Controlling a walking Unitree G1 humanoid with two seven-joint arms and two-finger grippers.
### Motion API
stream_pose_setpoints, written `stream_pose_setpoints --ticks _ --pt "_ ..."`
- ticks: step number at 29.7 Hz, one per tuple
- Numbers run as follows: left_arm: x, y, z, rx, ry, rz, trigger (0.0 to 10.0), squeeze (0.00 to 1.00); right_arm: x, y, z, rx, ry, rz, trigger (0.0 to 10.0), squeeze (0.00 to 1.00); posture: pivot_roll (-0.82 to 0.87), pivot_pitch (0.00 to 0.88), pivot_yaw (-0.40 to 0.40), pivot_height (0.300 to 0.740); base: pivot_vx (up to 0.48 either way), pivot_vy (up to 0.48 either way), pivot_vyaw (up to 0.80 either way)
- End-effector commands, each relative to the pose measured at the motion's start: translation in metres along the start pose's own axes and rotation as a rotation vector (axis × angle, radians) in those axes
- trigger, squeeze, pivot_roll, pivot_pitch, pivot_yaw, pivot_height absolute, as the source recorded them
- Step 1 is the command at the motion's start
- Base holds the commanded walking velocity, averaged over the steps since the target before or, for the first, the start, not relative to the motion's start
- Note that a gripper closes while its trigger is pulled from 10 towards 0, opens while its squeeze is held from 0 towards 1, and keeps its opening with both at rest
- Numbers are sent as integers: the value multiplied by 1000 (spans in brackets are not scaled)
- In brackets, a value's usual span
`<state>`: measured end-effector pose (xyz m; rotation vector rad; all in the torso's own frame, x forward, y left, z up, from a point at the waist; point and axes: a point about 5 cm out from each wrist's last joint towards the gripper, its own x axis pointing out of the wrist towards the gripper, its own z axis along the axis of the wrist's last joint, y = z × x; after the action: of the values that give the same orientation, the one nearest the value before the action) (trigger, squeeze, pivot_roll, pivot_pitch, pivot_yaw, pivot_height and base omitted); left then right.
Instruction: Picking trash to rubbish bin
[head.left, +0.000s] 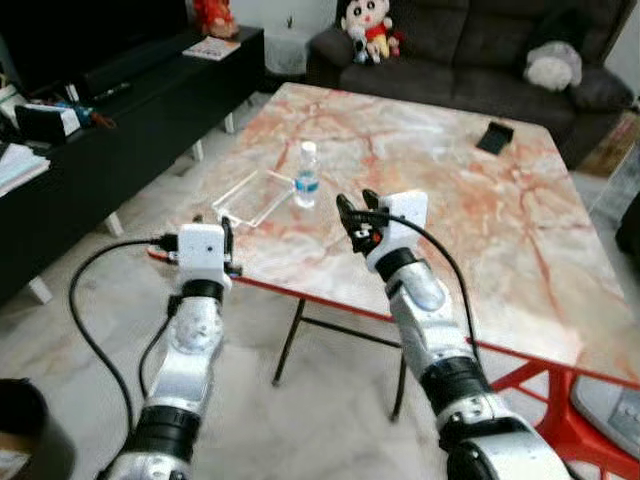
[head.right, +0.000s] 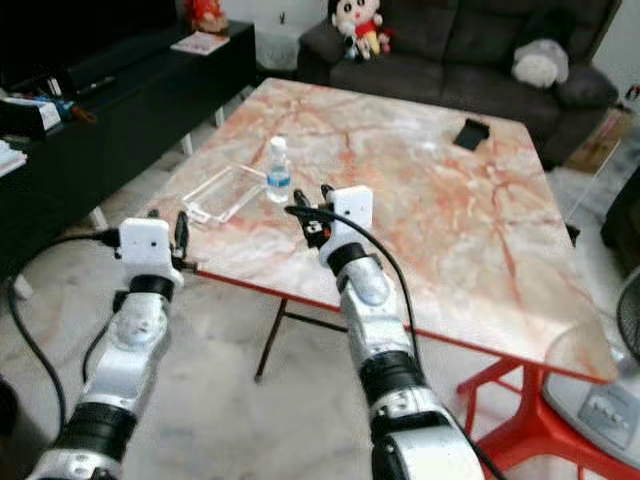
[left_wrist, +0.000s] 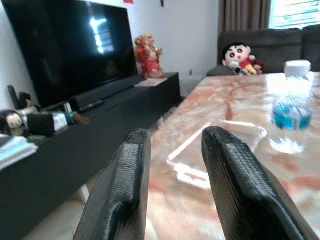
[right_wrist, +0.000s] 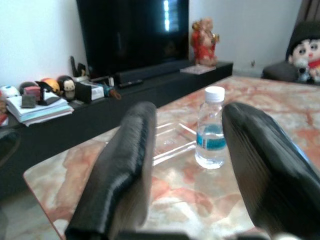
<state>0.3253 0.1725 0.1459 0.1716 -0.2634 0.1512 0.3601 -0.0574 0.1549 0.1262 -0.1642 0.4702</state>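
Note:
A small clear water bottle (head.left: 306, 175) with a white cap and blue label stands upright on the marbled table (head.left: 480, 210). Beside it lies a clear plastic tray (head.left: 252, 197) near the table's left corner. My right gripper (head.left: 357, 217) hovers open over the table just right of the bottle (right_wrist: 210, 127), which sits between its fingers (right_wrist: 125, 165) farther off. My left gripper (head.left: 227, 240) is open at the table's front-left edge, pointing toward the tray (left_wrist: 215, 145) and bottle (left_wrist: 294, 97).
A black TV cabinet (head.left: 110, 110) with clutter runs along the left. A dark sofa (head.left: 470, 50) with plush toys stands beyond the table. A black phone-like object (head.left: 495, 136) lies at the table's far side. A red plastic stool (head.left: 540, 385) and a fan base (head.left: 610, 405) are at lower right.

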Motion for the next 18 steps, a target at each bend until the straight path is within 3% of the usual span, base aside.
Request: stream_pose_setpoints --ticks 1,4,11,18 --pt "2 -9 7 -4 -21 -26 10000 0 0 -8 5 -21 -6 -19 10000 0 51 17 -74 740 435 0 0" --pt "2 -9 8 -4 -22 -26 10000 0 0 -7 7 -22 -16 -14 10000 0 51 17 -74 740 434 0 0" --pt "4 -8 12 -3 -28 -22 10000 0 -1 -7 6 -5 -11 -7 10000 0 53 44 -83 740 432 0 746" --pt "3 -7 12 -1 -26 -15 10000 0 -3 -8 5 12 -4 -13 10000 0 53 50 -84 740 433 0 0"
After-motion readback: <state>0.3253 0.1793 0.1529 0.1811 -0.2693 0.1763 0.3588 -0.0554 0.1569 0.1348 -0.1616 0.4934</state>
